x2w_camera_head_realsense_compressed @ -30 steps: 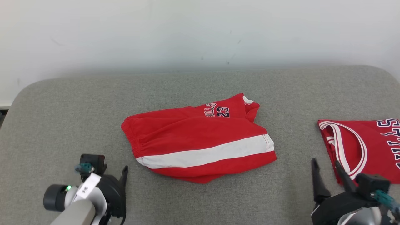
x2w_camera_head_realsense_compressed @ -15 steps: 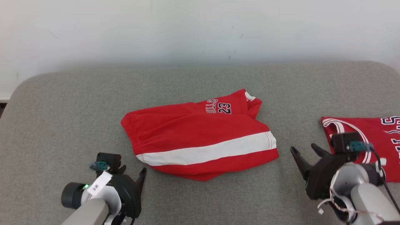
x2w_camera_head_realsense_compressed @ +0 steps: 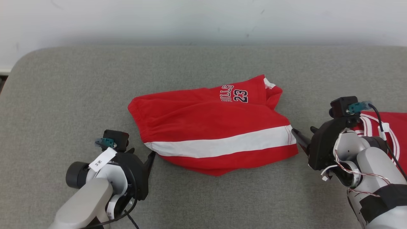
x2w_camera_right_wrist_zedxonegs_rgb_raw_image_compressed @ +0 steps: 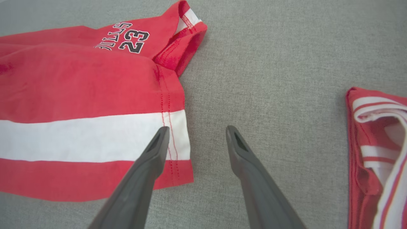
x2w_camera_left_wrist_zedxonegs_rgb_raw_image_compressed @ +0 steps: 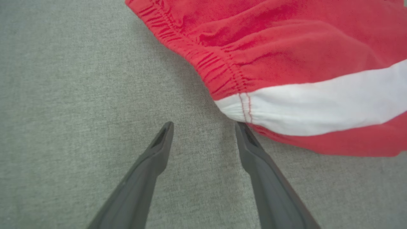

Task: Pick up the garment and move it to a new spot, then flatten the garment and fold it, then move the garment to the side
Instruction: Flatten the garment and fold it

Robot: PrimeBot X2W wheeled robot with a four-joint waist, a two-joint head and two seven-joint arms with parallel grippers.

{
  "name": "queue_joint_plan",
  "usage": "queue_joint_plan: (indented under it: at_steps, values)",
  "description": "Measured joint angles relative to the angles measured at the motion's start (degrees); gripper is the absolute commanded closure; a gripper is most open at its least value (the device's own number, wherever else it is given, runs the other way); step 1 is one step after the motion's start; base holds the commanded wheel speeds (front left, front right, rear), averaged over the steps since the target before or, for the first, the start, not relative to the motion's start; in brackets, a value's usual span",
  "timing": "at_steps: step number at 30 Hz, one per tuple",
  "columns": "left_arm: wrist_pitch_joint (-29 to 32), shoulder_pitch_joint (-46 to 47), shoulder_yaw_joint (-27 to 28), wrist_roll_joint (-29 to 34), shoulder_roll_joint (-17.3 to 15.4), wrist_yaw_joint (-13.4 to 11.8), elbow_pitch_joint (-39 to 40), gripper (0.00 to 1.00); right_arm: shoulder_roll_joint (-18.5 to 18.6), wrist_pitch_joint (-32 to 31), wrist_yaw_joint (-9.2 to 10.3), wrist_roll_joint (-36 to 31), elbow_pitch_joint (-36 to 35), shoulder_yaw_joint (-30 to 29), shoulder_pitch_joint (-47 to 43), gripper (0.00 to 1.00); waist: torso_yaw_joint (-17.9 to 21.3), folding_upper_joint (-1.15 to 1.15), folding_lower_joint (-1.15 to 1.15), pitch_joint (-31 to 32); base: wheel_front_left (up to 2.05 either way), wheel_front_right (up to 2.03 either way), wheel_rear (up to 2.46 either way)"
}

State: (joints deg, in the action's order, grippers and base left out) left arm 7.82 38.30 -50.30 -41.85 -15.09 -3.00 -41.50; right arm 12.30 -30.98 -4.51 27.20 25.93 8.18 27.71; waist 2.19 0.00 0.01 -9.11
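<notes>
The garment (x2w_camera_head_realsense_compressed: 206,121) is a pair of red shorts with a white stripe and a "23" print, lying loosely folded mid-cushion. My left gripper (x2w_camera_head_realsense_compressed: 143,154) stands open just off its waistband corner. In the left wrist view the left gripper (x2w_camera_left_wrist_zedxonegs_rgb_raw_image_compressed: 204,124) has its right fingertip beside the white stripe of the garment (x2w_camera_left_wrist_zedxonegs_rgb_raw_image_compressed: 286,47). My right gripper (x2w_camera_head_realsense_compressed: 303,129) is open at the hem end. In the right wrist view the right gripper (x2w_camera_right_wrist_zedxonegs_rgb_raw_image_compressed: 197,128) has its left finger over the hem of the garment (x2w_camera_right_wrist_zedxonegs_rgb_raw_image_compressed: 79,86) and the other over bare cushion.
A second red jersey (x2w_camera_head_realsense_compressed: 394,127) with white trim lies at the right edge, close behind my right arm, and the jersey (x2w_camera_right_wrist_zedxonegs_rgb_raw_image_compressed: 378,152) also sits at the right of the right wrist view. The grey cushion (x2w_camera_head_realsense_compressed: 63,79) ends at a pale wall behind.
The head camera has tilted down. Both arms have moved inward: the left gripper right toward the waistband corner, the right gripper left up to the hem edge. The shorts have not moved.
</notes>
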Motion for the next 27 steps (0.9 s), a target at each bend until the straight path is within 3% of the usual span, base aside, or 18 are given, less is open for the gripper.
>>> queue_joint_plan:
  at_steps: [2, 5, 6, 7, 8, 11, 13, 16, 27]
  values:
    - [0.9, 0.2, 0.0, 0.0, 0.0, 0.0, 0.3, 0.00, -0.3, -1.0, -0.02, 0.1, 0.7, 0.3, 0.7, 0.11, -0.5, 0.00, 0.00, -0.9, 0.00, 0.00, 0.00]
    - [1.8, 1.1, 0.2, -0.2, 0.0, 0.0, 1.2, 0.00, -0.7, -2.5, -0.13, 0.4, 1.8, 1.2, 1.2, 0.28, -1.2, 0.00, 0.00, -2.1, 0.00, 0.00, 0.00]
    - [1.8, 1.1, 0.3, -0.3, -0.1, 0.0, 1.5, 0.00, -0.9, -2.9, -0.34, 0.7, 2.1, 1.4, 1.2, 0.49, -1.5, 0.00, 0.00, -2.5, 0.00, 0.00, 0.00]
    - [1.9, 1.1, 0.4, -0.7, -0.2, 0.0, 1.7, 0.00, -1.2, -3.4, -0.55, 0.9, 2.4, 1.7, 1.3, 0.51, -1.7, 0.00, 0.00, -2.8, 0.00, 0.00, 0.00]
    - [2.1, 1.1, 0.6, -1.2, -0.4, 0.0, 1.8, 0.00, -1.4, -3.7, -0.56, 0.9, 3.1, 2.0, 1.5, 0.65, -1.9, 0.00, 0.00, -3.1, 0.00, 0.00, 0.00]
    - [2.3, 1.1, 1.1, -1.7, -1.3, 0.0, 2.5, 0.22, -1.5, -4.3, -0.63, 0.9, 4.0, 2.4, 2.3, 1.00, -2.4, 0.00, 0.00, -3.7, 0.00, 0.00, 0.00]
    - [2.3, 1.1, 1.2, -1.9, -1.5, 0.0, 3.2, 0.21, -1.4, -4.4, -0.89, 0.9, 4.4, 2.5, 2.4, 1.00, -2.5, 0.00, 0.00, -3.8, 0.00, 0.00, 0.00]
    - [2.4, 1.1, 1.1, -2.0, -1.7, 0.3, 4.4, 0.00, -1.4, -4.4, -1.11, 1.0, 5.1, 2.5, 2.7, 1.00, -2.4, 0.00, -0.01, -3.7, 0.00, 0.00, 0.00]
    - [2.6, 1.1, 0.2, -1.8, -4.2, 3.0, 9.5, 0.00, -1.0, -4.7, -1.55, 1.1, 7.0, 2.5, 3.4, 1.00, -1.9, 0.00, -0.01, -3.3, 0.00, 0.00, 0.00]
